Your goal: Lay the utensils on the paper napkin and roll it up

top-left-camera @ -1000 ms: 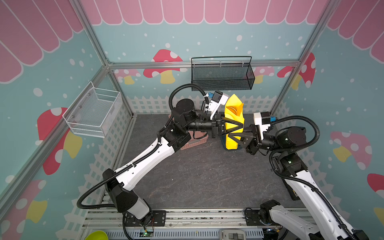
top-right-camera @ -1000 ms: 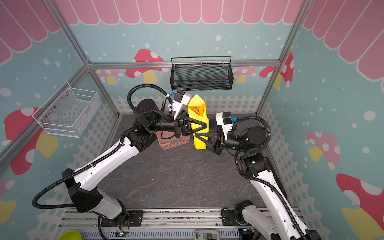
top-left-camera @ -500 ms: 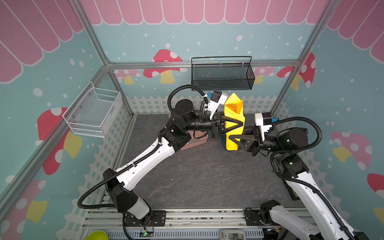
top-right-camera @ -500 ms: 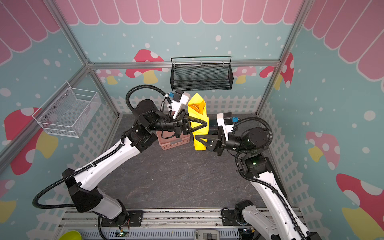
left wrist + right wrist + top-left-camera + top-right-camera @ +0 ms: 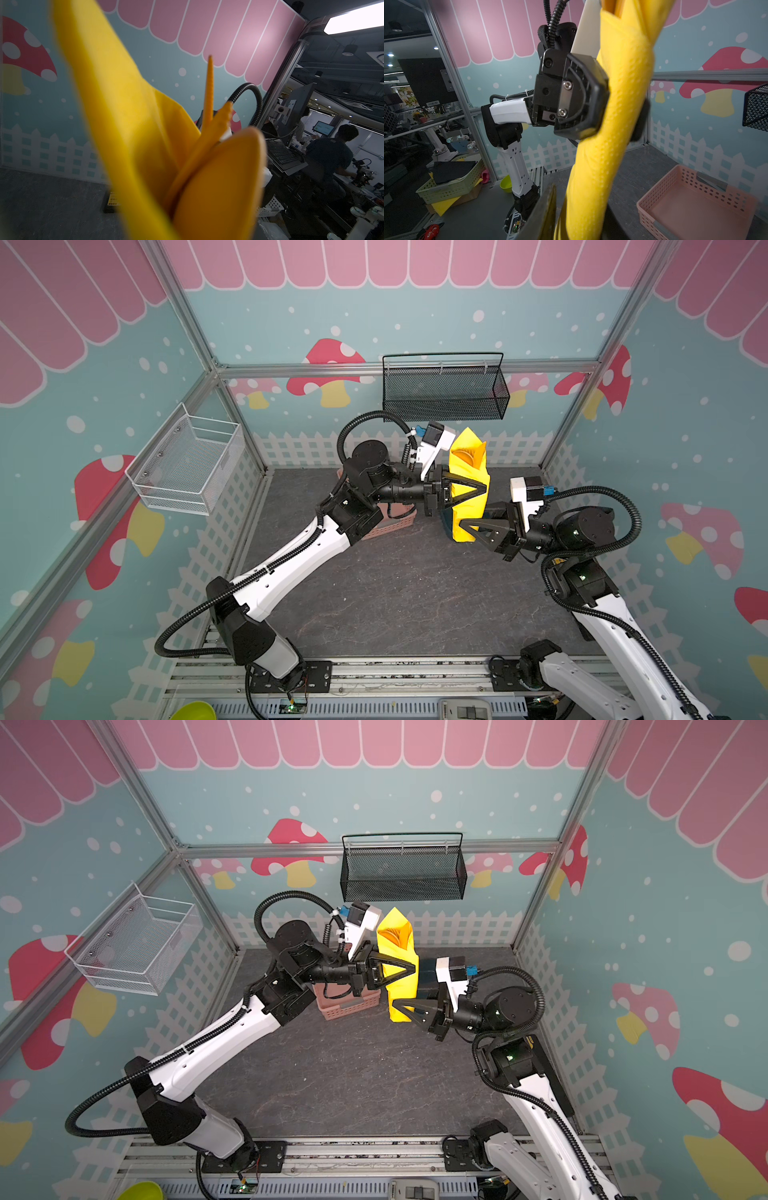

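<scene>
Standing nearly upright in mid-air over the far part of the table (image 5: 395,593), the paper napkin (image 5: 471,512) is already wound into a snug tube, and nothing of it touches the surface. The utensils (image 5: 467,456) sit inside it. Their orange-tan tips poke out of the open upper end in both top views, and the left wrist view shows the spoon (image 5: 220,187) bowl with two slimmer pieces beside it, walled in by yellow paper.

The left gripper (image 5: 478,489) reaches in sideways and is clamped across the middle of the roll, one finger on each side, as the right wrist view shows plainly. That grip probably serves to pin the outer flap so the wrap cannot spring loose.

The right gripper (image 5: 471,526) comes from the opposite side at the roll's lower end, with the tube passing between its fingers. I cannot tell whether its jaws are pressing on the paper or merely flanking it. Placed there, it likely guards against the utensils sliding out the bottom, or steadies the end for a last tightening.

Just beside the roll, partly under the left arm, the pink basket (image 5: 353,1006) rests on the table, and it looks empty in the right wrist view. A black mesh basket (image 5: 444,393) hangs on the back wall, well apart from the work.
</scene>
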You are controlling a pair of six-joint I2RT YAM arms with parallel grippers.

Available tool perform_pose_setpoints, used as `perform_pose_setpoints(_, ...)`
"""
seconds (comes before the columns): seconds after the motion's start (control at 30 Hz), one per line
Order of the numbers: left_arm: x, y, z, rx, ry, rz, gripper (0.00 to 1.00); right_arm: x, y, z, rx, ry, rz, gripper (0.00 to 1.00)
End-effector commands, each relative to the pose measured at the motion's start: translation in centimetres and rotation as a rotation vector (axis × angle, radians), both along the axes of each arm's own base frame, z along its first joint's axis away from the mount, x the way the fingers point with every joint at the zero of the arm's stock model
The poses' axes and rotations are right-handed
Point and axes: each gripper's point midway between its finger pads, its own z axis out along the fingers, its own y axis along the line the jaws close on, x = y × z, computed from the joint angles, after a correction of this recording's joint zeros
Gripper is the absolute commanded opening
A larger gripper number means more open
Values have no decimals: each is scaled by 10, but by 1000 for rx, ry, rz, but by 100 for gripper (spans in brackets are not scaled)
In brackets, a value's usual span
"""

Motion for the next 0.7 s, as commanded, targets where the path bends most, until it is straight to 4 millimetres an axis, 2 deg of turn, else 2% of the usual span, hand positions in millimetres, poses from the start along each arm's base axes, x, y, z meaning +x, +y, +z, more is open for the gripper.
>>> perform_pose_setpoints(0.0, -1, 8, 14, -36, -28, 36, 9, -11, 1, 1, -9, -36, 32, 15)
perform_pose_setpoints(0.17, -2, 10, 15, -37, -27, 41, 23, -11, 0, 7, -6, -57, 19, 1)
perform_pose_setpoints(0.3, -1, 12, 11, -28, -22, 49, 38, -12, -1, 14, -1, -81, 11, 0)
perform_pose_setpoints(0.43, -2, 13, -5, 2, -5, 46, 51, -14, -2, 21, 3, -100, 9, 0)
perform_pose_setpoints(0.57, -5, 13, -23, 16, 18, 32, 55, -15, -1, 26, 4, -111, 20, 0)
perform_pose_setpoints(0.67, -9, 13, -27, -6, 26, 0, 57, -16, -1, 28, 3, -111, 27, 0)
